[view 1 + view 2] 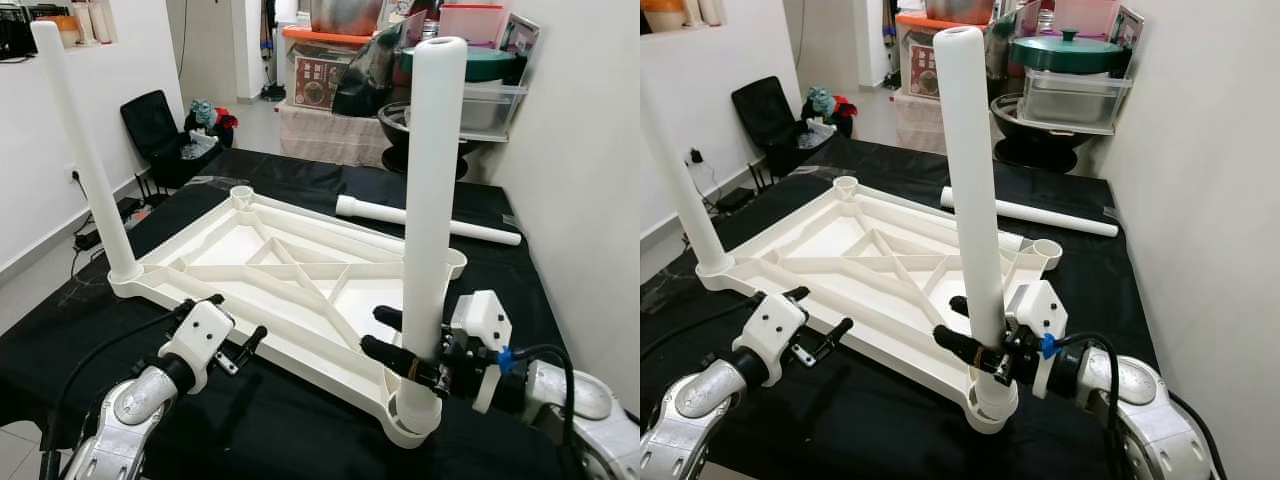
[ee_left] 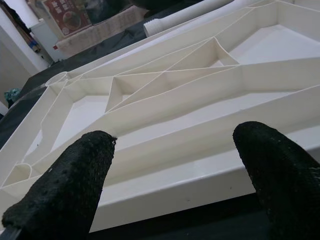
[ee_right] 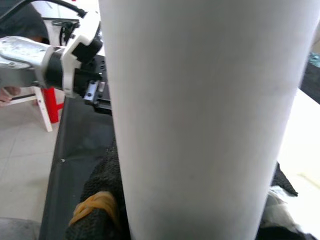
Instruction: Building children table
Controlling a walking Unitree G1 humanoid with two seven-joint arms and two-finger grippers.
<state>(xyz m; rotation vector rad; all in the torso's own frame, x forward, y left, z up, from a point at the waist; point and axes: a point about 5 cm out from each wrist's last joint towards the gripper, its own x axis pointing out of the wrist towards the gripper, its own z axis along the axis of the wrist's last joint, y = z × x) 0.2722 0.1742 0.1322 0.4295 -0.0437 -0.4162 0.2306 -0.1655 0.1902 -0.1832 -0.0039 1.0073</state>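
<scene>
A white tabletop (image 1: 300, 285) lies upside down on the black-covered table, ribs facing up. One white leg (image 1: 85, 150) stands upright in its near left corner socket. A second white leg (image 1: 432, 200) stands in the near right corner socket, and my right gripper (image 1: 383, 334) is shut around its lower part; the right wrist view shows this leg (image 3: 200, 115) close up with a black finger (image 3: 100, 200) against it. My left gripper (image 1: 238, 318) is open just in front of the tabletop's near rim, its fingers (image 2: 65, 190) spread with nothing between them.
A third white leg (image 1: 430, 222) lies loose on the black cloth behind the tabletop. Two corner sockets (image 1: 242, 195) (image 1: 1048, 248) stand without legs. A black chair (image 1: 160, 130) is at the back left, stacked containers (image 1: 470, 90) at the back, and a white wall on the right.
</scene>
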